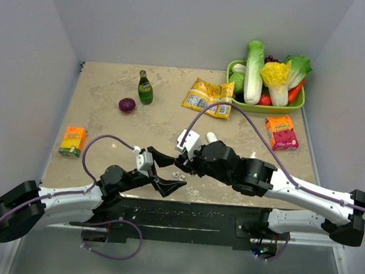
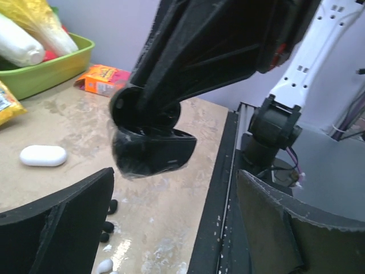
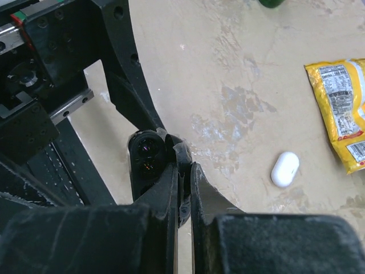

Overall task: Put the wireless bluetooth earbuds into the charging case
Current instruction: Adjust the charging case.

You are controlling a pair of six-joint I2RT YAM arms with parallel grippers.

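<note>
The white oval charging case [image 1: 211,137] lies closed on the table, also visible as the case [image 2: 43,155] in the left wrist view and the case [image 3: 284,169] in the right wrist view. The earbuds [image 1: 180,174] lie together on the table near the front edge. In the left wrist view the earbuds [image 2: 105,265] sit beside the inner face of the left finger. My left gripper [image 1: 175,172] [image 2: 174,182] is open high above them and holds nothing. My right gripper [image 1: 190,166] [image 3: 185,162] is shut high above them, with an open black case between its jaws.
A green basket [image 1: 297,107] of vegetables stands at the back right. A yellow snack bag [image 1: 208,97], a green bottle [image 1: 145,87] and a red onion [image 1: 127,105] are farther back. An orange box [image 1: 73,140] lies left, a red box [image 1: 282,131] right. A black rail [image 1: 183,215] runs along the near edge.
</note>
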